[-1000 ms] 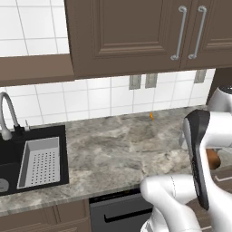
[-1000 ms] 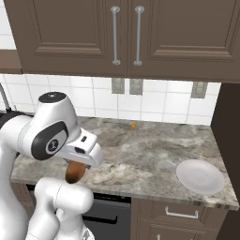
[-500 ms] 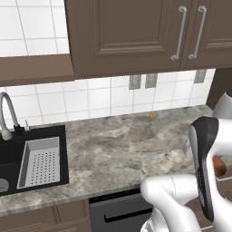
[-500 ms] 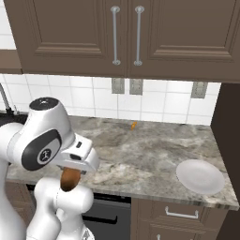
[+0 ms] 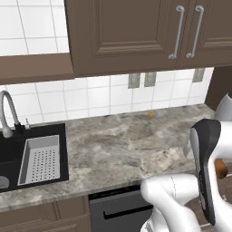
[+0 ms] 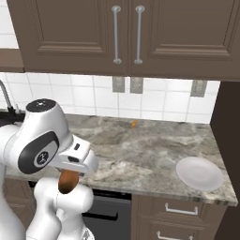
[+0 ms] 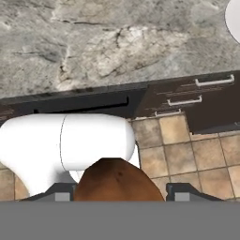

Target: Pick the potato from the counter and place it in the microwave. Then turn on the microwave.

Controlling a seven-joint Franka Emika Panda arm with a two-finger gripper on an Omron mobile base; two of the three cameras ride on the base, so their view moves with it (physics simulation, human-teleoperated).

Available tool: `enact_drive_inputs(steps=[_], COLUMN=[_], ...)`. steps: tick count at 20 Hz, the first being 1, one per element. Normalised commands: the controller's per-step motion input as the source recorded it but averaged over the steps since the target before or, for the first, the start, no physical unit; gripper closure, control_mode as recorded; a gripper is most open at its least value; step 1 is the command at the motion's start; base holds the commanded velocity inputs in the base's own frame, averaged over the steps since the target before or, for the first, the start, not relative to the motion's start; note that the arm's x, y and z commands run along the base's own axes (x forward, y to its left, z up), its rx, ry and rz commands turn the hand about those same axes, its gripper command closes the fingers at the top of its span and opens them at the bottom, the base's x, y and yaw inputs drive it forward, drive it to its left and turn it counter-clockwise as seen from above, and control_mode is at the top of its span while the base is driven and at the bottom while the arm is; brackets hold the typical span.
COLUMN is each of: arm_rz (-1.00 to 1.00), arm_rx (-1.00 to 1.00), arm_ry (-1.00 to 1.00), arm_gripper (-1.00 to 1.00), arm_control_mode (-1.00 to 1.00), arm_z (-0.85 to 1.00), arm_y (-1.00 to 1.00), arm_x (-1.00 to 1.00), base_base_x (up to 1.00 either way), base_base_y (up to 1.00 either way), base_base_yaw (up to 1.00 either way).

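Note:
A brown potato point(image 6: 69, 183) hangs in front of the counter's point(image 6: 154, 154) front edge, above the tiled floor, and my gripper point(image 6: 68, 175) is shut on it. The hand view looks down past the potato point(image 7: 117, 179), held between the two dark fingertips point(image 7: 180, 192), with the counter point(image 7: 117, 42) across the top. At the right edge of the left base view the potato point(image 5: 220, 168) peeks from behind the dark forearm. The microwave is out of view.
A white plate point(image 6: 199, 172) lies at the counter's right end. A black sink point(image 5: 11, 156) with a grey strainer basket point(image 5: 40, 158) and a curved tap point(image 5: 7, 115) is at the left. Under the counter are a dishwasher front point(image 5: 118, 210) and drawers point(image 7: 197, 101). Wall cabinets point(image 6: 126, 33) hang above.
The arm has swung back from the counter with the potato: rightward in the left base view, left and lower in the right base view. The grip is unchanged.

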Motion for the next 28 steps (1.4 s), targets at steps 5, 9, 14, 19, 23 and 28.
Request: enact_drive_inputs(steps=[5,9,14,19,23,28], arm_rz=[0.0,0.0,0.0,0.0,0.0,0.0], arm_rx=[0.0,0.0,0.0,0.0,0.0,0.0], arm_ry=[0.0,0.0,0.0,0.0,0.0,0.0], arm_gripper=[1.0,1.0,1.0,1.0,1.0,1.0], arm_control_mode=[1.0,1.0,1.0,1.0,1.0,1.0], arm_z=[0.0,0.0,0.0,0.0,0.0,0.0], arm_y=[0.0,0.0,0.0,0.0,0.0,0.0], arm_x=[0.0,0.0,0.0,0.0,0.0,0.0], base_base_x=[-0.74,-0.84,-0.71,-0.27,-0.02,0.0], base_base_y=[0.0,0.0,0.0,0.0,0.0,0.0], base_base_yaw=[0.0,0.0,-0.04,-0.21,-0.32,-0.38])
